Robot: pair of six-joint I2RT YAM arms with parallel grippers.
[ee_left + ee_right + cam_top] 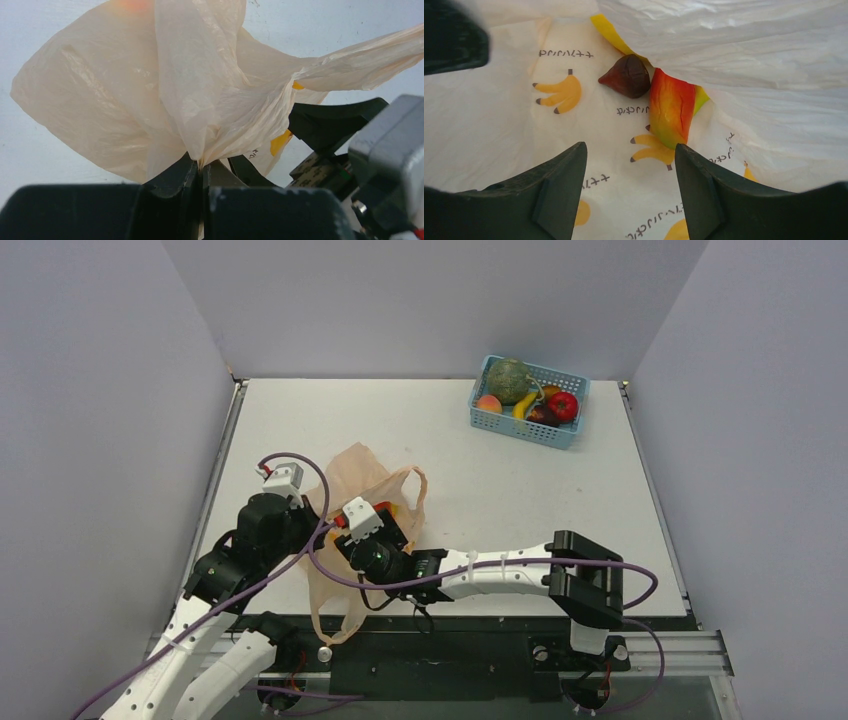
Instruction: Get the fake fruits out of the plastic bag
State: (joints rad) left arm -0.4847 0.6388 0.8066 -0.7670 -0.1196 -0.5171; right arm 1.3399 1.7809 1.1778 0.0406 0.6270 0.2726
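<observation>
**Top external view.** The plastic bag (365, 485) lay crumpled on the white bench (440, 450), left of centre in the frame, with one loop handle trailing toward the lower edge. The left arm (250, 540) met the bag from the lower left. The right arm (500, 575) stretched across from the lower right, and its wrist sat over the bag opening. A blue basket (528, 428) stood well apart at the upper right. It contained the melon (510, 380), a banana (526, 407), a peach-coloured fruit (489, 403) and a red round fruit (564, 405). The state of either end effector could not be determined from this view.

**Left wrist view.** The left end effector (201, 172) was clenched on a gathered fold of the bag film at lower centre, with its fingers (175, 180) pressed together and the film fanning upward out of them. Black parts of the right arm occupied the right side of the frame.

**Right wrist view.** The right end effector (629, 152) was released; its two dark fingers (556, 192) stood spread at the bottom of the frame with nothing between them, inside the bag mouth. Above them, on the printed lower wall of the bag, lay the maroon plum (626, 75) at upper centre and the red-yellow mango (671, 112) touching its right side. A yellow strip (611, 32) emerged from under the upper film fold just above the plum; too little of it was exposed to identify it.
</observation>
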